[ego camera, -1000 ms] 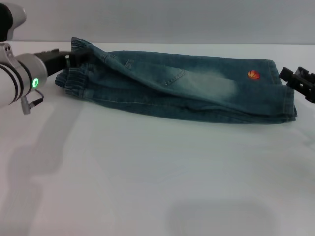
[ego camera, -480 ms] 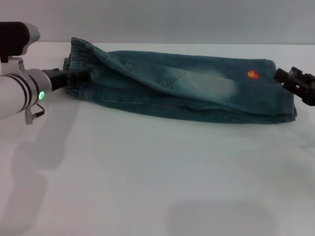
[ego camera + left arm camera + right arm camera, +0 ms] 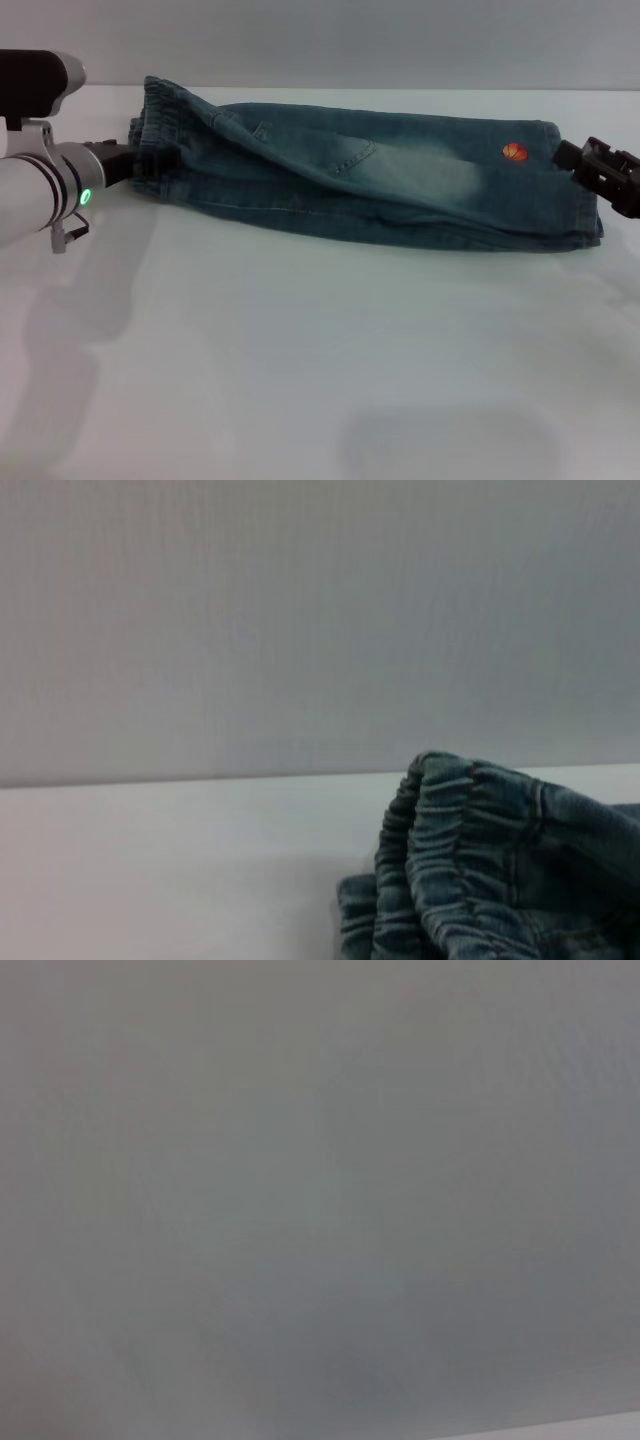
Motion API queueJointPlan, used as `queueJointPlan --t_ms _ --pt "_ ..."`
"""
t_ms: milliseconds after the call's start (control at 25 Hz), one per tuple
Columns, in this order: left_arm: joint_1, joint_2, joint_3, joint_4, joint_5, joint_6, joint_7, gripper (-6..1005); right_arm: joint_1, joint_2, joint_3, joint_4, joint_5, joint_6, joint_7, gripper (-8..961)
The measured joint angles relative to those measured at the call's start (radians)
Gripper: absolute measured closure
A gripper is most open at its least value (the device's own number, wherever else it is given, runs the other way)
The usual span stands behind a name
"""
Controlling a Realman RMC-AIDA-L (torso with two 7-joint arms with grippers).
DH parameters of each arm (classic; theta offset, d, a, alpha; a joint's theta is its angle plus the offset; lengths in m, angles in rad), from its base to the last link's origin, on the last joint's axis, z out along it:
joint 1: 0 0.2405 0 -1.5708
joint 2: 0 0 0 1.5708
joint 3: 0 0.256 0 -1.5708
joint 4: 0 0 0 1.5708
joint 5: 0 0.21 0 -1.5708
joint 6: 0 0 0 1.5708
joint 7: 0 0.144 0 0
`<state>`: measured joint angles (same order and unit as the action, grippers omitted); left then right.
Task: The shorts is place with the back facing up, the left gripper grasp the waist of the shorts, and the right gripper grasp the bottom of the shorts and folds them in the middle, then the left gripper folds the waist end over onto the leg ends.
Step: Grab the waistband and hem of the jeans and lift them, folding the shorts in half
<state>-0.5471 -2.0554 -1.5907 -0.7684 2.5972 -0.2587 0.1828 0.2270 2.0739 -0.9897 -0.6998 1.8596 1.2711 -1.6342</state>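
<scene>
The left gripper's tips, but not the right gripper's, seem hidden against shorts [image 3: 380,175].

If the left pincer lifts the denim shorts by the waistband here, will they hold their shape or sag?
Likely sag: the shorts already lie folded lengthwise in soft creases. The gathered elastic waistband bunches, so it probably offers a thick grip. The left pincer sits at that end; denim layers may drag rather than slide.
</scene>
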Motion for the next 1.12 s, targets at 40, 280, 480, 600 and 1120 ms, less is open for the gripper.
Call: queueJointPlan --t_ms 40,280,480,600,1120 --pt "-0.001 0.0 0.0 0.0 0.0 0.0 0.001 181 0.0 0.0 0.0 0.0 0.0 0.0 0.0 325" --pt "-0.001 0.0 0.003 -0.003 0.0 0.0 0.002 196 0.007 0.0 0.0 0.015 0.001 0.002 0.001 328" --pt "-0.005 0.001 0.001 0.013 0.001 -0.002 0.014 209 0.009 0.0 0.0 0.021 0.001 0.004 0.001 331" --pt "-0.008 0.0 -0.001 0.014 0.001 -0.013 0.016 217 0.009 0.0 0.0 0.022 0.001 0.007 0.001 332" --pt "-0.022 -0.004 0.01 0.063 0.001 0.037 0.016 286 0.01 -0.003 0.013 0.022 0.003 0.039 0.013 339"
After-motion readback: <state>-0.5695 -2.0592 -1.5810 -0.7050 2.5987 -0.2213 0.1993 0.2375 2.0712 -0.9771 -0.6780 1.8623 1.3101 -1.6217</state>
